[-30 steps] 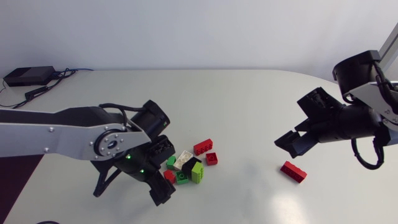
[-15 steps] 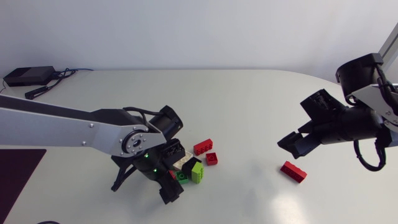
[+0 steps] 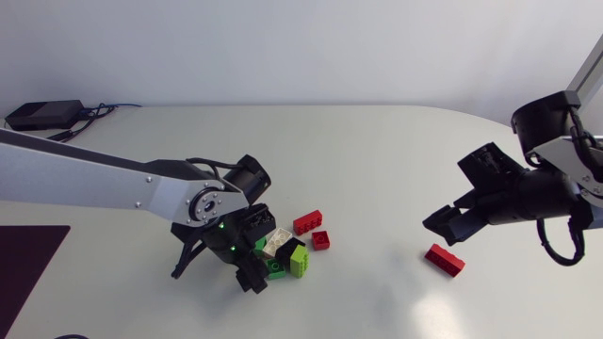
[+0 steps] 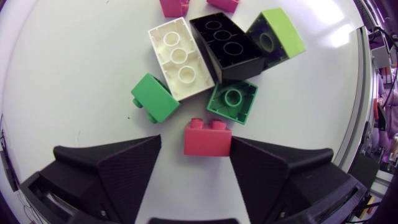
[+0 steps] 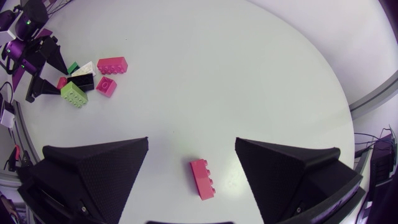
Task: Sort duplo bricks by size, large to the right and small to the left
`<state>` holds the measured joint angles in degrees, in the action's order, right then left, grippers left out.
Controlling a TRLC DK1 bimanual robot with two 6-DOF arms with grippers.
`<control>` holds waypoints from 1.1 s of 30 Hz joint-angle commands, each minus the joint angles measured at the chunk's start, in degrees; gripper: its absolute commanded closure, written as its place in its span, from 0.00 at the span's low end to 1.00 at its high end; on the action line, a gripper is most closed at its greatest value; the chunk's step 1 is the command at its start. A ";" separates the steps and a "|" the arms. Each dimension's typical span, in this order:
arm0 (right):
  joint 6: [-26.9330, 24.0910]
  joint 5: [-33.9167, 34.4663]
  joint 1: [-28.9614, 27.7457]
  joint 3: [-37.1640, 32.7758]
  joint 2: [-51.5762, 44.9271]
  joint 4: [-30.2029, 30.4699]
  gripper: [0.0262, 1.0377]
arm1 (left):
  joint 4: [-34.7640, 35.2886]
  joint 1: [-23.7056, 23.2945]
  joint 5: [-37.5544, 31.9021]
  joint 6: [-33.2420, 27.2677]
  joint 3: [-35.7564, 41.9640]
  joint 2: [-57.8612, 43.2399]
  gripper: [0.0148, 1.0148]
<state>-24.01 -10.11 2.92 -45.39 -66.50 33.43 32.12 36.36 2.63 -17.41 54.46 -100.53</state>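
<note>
– Where is the small red plastic brick (image 4: 208, 137)?
– Between the spread fingers of the left gripper (image 4: 195, 144). Its 2 studs face the pile of bricks (image 3: 292, 250), and its long axis lies across the gap. Only 1 finger seems to touch it.
– And the long red brick (image 3: 444, 259)?
– Alone near the right edge of the white tabletop (image 3: 377, 151), long axis slanting toward the front right corner. The right gripper (image 5: 191, 142) hangs above it, fingers apart, gripping nothing.
– The pile?
– Mid-table, near the front edge.
</note>
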 commanded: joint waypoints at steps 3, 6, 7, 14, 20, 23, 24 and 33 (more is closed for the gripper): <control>-0.69 -0.53 -0.63 2.06 -0.39 -0.73 0.03 | -0.21 -0.06 0.00 -2.01 1.35 -0.89 0.71; -0.60 -0.61 -0.63 2.58 -0.21 -1.17 0.03 | -1.53 0.64 -0.08 -2.01 0.39 -0.10 0.73; -0.60 -0.53 -0.72 2.58 -0.21 -1.17 0.03 | -1.62 0.64 -0.17 -2.01 0.39 -0.02 0.73; -0.60 -0.70 -0.63 2.50 -0.12 -1.26 0.03 | -1.18 -3.58 -0.35 -3.68 -3.04 4.99 0.74; 0.46 -0.79 0.51 2.67 -0.12 -2.14 0.03 | -0.21 -16.58 -0.35 -11.16 -9.72 11.94 0.74; 0.98 -0.79 1.13 3.11 -0.21 -2.67 0.03 | -0.04 -24.58 -0.26 -15.55 -12.88 16.07 0.74; 1.25 -0.79 1.48 3.20 -0.30 -2.76 0.03 | -0.04 -27.22 -0.17 -17.22 -14.11 17.12 0.74; 2.83 -0.79 3.50 3.46 -0.12 -3.11 0.03 | -0.83 -38.03 2.73 -23.55 -20.00 18.18 0.74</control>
<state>-22.90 -10.55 6.07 -43.46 -66.50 30.85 31.22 -1.10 4.36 -38.63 36.12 -82.39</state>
